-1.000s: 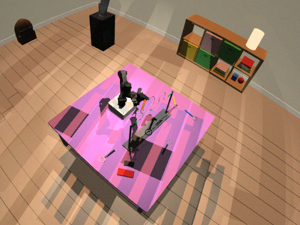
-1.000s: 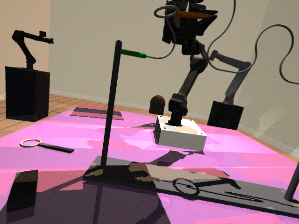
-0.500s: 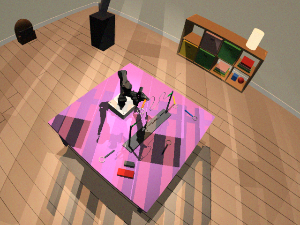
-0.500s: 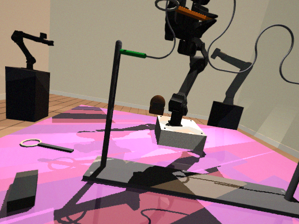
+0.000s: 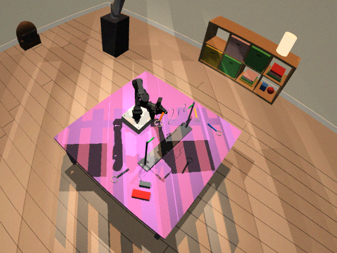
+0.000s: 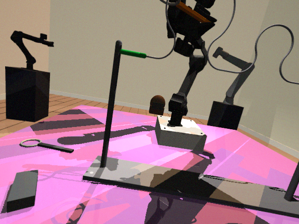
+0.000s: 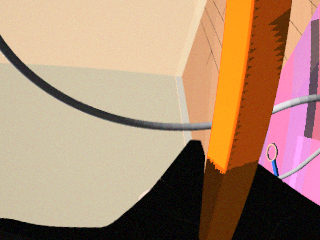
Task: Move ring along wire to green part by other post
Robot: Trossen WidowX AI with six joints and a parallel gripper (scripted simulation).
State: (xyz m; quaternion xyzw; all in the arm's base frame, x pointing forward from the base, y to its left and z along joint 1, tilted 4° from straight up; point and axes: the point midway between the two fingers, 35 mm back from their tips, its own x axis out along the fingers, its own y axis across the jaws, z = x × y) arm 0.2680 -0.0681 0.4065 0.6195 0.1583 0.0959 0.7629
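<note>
Clenched on the orange handle with the gripper. Raised well above the base plate, tilted, not upright. Seen at the handle's far end from the gripper, in the air: the ring, cut off at the top of the exterior view. Too small and cropped to tell whether threaded by the wire there. Running past the handle on both sides in the wrist view, in front of the gripper. In the top view, below and left of the gripper, on the near post: a green part, apart from the ring. To the right of the gripper, on the far post: another green part, well apart. Lying farther right, below gripper height: the yellow handle and blue handle. Lying far below the gripper in the top view: the red block.
</note>
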